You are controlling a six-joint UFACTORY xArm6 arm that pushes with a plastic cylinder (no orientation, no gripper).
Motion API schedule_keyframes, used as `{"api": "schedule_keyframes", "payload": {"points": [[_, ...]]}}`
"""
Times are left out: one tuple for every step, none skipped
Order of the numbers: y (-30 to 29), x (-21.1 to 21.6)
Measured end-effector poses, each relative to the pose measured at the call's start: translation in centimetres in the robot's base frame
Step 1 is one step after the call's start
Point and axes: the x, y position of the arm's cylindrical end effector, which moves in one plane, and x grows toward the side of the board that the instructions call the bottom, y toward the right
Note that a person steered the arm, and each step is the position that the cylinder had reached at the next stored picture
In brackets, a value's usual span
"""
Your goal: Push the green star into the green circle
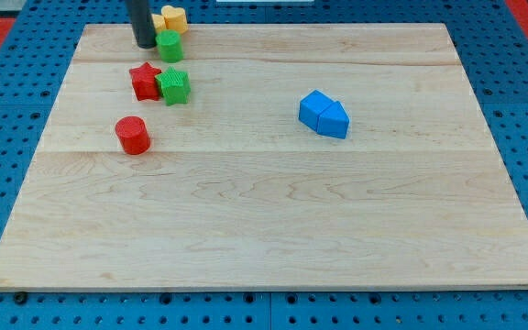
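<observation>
The green star [174, 87] lies at the view's upper left, touching the red star [144, 81] on its left. The green circle [170, 45] stands above it near the board's top edge, apart from the green star. My tip [145, 43] is just left of the green circle, almost touching it, and above the red star. The rod runs up out of the view's top.
Two yellow blocks [170, 18] sit at the top edge just above the green circle. A red cylinder [133, 135] stands below the stars. Two blue blocks [324, 114] sit together right of centre. The wooden board [264, 220] rests on a blue pegboard.
</observation>
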Motion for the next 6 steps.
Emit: {"api": "schedule_keyframes", "payload": {"points": [[3.3, 1.2], [7.8, 3.2], [14.5, 3.6], [12.9, 10.4], [6.5, 14.2], [-0.6, 14.9]]}}
